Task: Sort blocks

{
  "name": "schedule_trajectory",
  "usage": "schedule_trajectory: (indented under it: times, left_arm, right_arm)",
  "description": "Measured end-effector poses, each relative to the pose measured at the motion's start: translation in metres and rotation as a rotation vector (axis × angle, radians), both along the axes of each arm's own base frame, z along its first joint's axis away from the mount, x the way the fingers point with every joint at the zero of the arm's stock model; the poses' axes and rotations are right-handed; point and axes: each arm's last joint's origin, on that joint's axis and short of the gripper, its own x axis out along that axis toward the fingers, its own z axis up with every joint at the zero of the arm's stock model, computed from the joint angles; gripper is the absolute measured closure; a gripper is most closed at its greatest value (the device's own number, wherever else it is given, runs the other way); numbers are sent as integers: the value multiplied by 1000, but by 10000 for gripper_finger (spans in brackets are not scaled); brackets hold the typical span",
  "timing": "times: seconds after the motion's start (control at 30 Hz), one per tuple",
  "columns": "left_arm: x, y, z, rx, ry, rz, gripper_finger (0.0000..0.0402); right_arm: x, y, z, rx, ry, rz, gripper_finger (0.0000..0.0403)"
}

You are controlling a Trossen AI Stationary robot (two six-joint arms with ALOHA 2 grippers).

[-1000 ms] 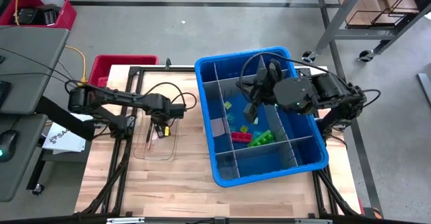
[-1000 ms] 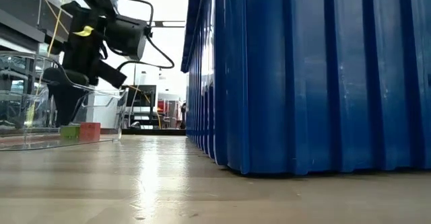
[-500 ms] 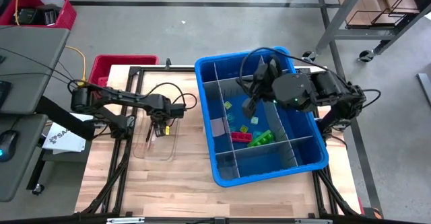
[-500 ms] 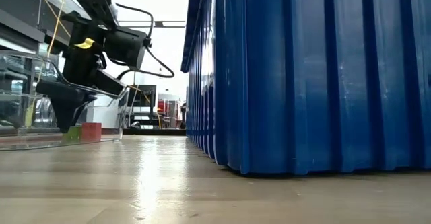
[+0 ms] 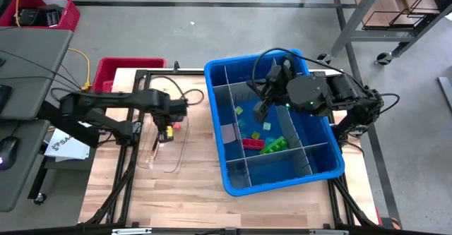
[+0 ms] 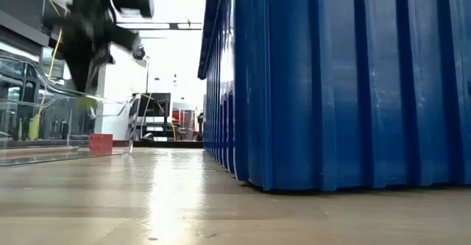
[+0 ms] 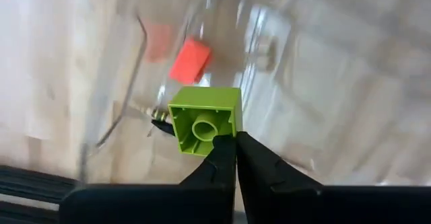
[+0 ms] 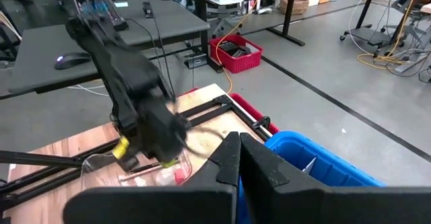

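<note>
My left gripper [image 7: 235, 138] hangs above the clear tray [image 5: 164, 150] at the table's left, shut on a green block [image 7: 205, 120]. The block's hollow underside faces the wrist camera. The low view shows that gripper [image 6: 87, 83] blurred, high over the tray. A red block [image 6: 101, 143] lies on the tray's floor. My right gripper [image 5: 260, 112] is shut on nothing and hovers over the blue bin [image 5: 311, 166]. Below it, several blocks lie in the bin's middle compartment: yellow [image 5: 239, 111], red [image 5: 253, 144] and green [image 5: 274, 146]. My left gripper pinches the green block's rim [image 7: 227, 131] between its two fingertips, near one corner. The fingers point down from above. The block hangs at the fingertips, lifted clear of the tray floor and slightly tilted.
Grey divider panels [image 5: 286, 125] split the bin into compartments. A red crate [image 5: 120, 69] stands at the table's far left corner. Bare wooden table [image 5: 191, 193] lies along the near edge. A desk with a mouse [image 5: 7, 152] is beyond the table's left edge.
My left gripper has taken hold of the green block on the tray floor and gone straight up with it. The block is now lifted clear. The red block has stayed where it was in the tray.
</note>
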Motion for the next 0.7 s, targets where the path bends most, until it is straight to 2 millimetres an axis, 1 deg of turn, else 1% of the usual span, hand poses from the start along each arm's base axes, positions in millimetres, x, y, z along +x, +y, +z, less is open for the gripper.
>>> schedule_trajectory:
  times: [0.1, 0.17, 0.27, 0.33, 0.37, 0.43, 0.5, 0.6, 0.7]
  left_arm:
    - [-5, -6, 33, -12, -198, -42, 401]
    - [1, -10, 54, -26, -427, -93, 401]
    - [24, -11, 88, 19, -801, -70, 401]
    - [43, -10, 104, 66, -987, -56, 401]
    - [53, -9, 110, 94, -1046, -59, 401]
    - [75, -7, 115, 147, -1086, -83, 401]
    - [97, -3, 114, 194, -1060, -97, 401]
    - [134, 6, 106, 220, -1006, -92, 399]
    - [166, 12, 100, 221, -982, -88, 382]
  right_arm:
    - [0, 0, 0, 3, 3, 9, 403]
    - [0, 1, 0, 2, 3, 14, 403]
    - [0, 1, 0, 3, 3, 15, 403]
    - [0, 1, 0, 4, 4, 17, 403]
    - [0, 1, 0, 4, 3, 17, 403]
    - [0, 1, 0, 4, 2, 17, 403]
    - [0, 1, 0, 4, 2, 17, 403]
    - [0, 1, 0, 4, 2, 17, 403]
    - [0, 1, 0, 4, 2, 18, 403]
